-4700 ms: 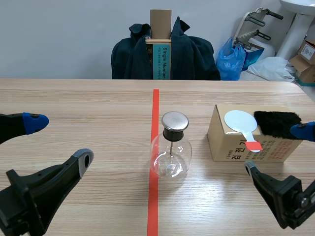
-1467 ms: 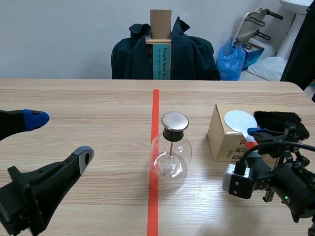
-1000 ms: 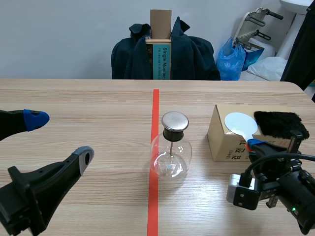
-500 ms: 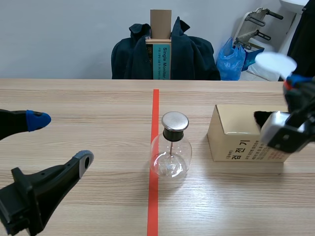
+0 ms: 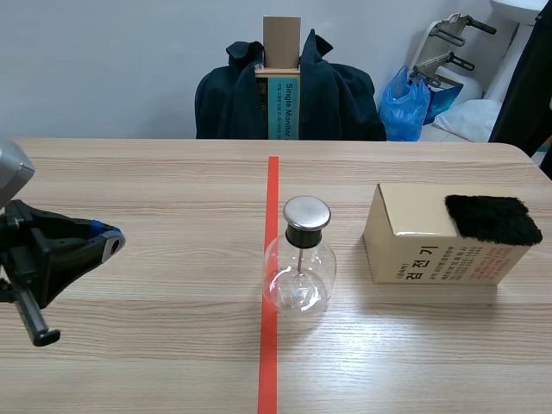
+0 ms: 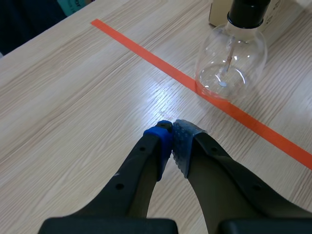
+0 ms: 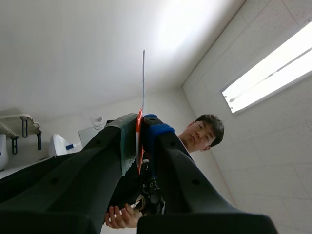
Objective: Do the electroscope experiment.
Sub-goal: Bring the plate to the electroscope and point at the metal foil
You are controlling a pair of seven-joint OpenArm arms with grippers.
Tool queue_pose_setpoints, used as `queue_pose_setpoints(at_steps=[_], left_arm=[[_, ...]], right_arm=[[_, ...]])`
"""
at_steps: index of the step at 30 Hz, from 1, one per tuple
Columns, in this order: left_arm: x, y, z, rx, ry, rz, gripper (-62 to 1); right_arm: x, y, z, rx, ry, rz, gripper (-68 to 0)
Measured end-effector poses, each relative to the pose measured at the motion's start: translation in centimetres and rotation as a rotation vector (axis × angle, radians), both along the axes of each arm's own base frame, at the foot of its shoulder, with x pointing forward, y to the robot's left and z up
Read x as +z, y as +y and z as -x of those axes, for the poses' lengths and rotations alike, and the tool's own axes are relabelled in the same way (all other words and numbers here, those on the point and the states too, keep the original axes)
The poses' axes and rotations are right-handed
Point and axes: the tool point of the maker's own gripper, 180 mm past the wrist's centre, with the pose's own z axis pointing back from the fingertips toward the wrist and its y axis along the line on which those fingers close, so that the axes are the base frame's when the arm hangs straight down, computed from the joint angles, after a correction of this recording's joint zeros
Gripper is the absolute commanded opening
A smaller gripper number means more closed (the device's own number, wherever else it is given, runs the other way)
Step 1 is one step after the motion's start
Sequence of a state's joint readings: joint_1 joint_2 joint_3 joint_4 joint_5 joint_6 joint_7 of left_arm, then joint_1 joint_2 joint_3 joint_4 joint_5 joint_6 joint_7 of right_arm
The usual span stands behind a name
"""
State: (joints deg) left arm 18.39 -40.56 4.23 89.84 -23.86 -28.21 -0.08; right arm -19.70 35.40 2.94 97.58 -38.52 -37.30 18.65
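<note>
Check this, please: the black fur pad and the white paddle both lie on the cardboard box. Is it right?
No. The black fur pad lies on the cardboard box, but the white paddle does not: the right wrist view shows the right pincer shut on its red handle, up toward the ceiling.

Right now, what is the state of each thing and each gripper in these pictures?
electroscope flask: upright on the tape line, cap on.
cardboard box: closed, on the table.
black fur: lying on the box.
paddle: clamped edge-on, pointing upward.
left gripper: shut on nothing.
right gripper: shut on the paddle.
</note>
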Motion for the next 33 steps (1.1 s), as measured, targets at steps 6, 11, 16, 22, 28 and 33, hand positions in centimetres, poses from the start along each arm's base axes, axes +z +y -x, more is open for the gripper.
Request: queue_pose_setpoints(at_steps=[6, 11, 16, 22, 28, 33], left_arm=[[-1.5, -2.5, -1.3, -0.036, -0.010, 0.132, -59.1], [-4.0, -6.8, -0.6, -0.136, 0.012, 0.145, -59.1], [-6.2, -9.5, -1.2, -0.132, 0.016, 0.122, -59.1], [-7.7, -9.1, -2.3, -0.085, 0.008, 0.092, -59.0], [-8.2, -8.9, -2.1, -0.071, 0.015, 0.108, -59.0], [-8.1, -8.9, -2.1, -0.071, 0.012, 0.114, -59.0]], right_arm=[[1.4, -0.7, 0.6, -0.012, -0.064, -0.080, -66.7], [1.7, -1.3, 0.7, -0.023, -0.079, -0.130, -66.7], [1.7, -1.3, 0.7, -0.023, -0.079, -0.131, -66.7], [2.0, -1.4, 0.9, 0.004, -0.086, -0.179, -66.7], [2.2, -0.4, 1.2, 0.059, -0.098, -0.158, -66.7], [2.1, 1.3, 1.9, 0.125, -0.127, -0.146, -66.7]])
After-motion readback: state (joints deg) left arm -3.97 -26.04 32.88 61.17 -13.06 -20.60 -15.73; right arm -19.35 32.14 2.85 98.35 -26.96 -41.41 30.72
